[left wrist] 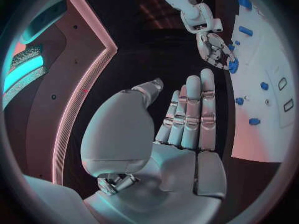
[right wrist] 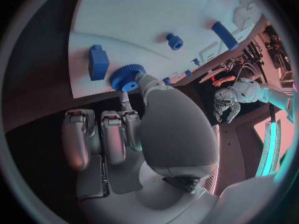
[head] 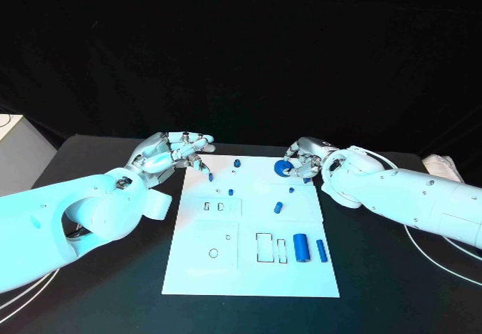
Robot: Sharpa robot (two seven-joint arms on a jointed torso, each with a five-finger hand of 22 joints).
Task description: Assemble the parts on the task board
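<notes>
The white task board (head: 201,271) lies in the middle of the black table. My right hand (head: 306,161) hovers over its far right corner and pinches a round blue knurled part (head: 282,167) between thumb and finger; the right wrist view shows the same part (right wrist: 126,77) at the thumb tip, just above the board's edge (right wrist: 124,15). My left hand (head: 173,154) is at the board's far left corner, fingers stretched out, holding nothing; the left wrist view shows its palm (left wrist: 187,129) bare. Small blue pegs (head: 230,191) stand on the board's far half. A blue cylinder (head: 300,248) and a blue bar (head: 322,250) lie near right.
Rectangular slots (head: 263,248) and two small ones (head: 213,206) are cut in the board. A blue block (right wrist: 98,62) sits near the held part. White cables (head: 434,252) run over the table at the right, and a white object (head: 443,165) lies at the far right.
</notes>
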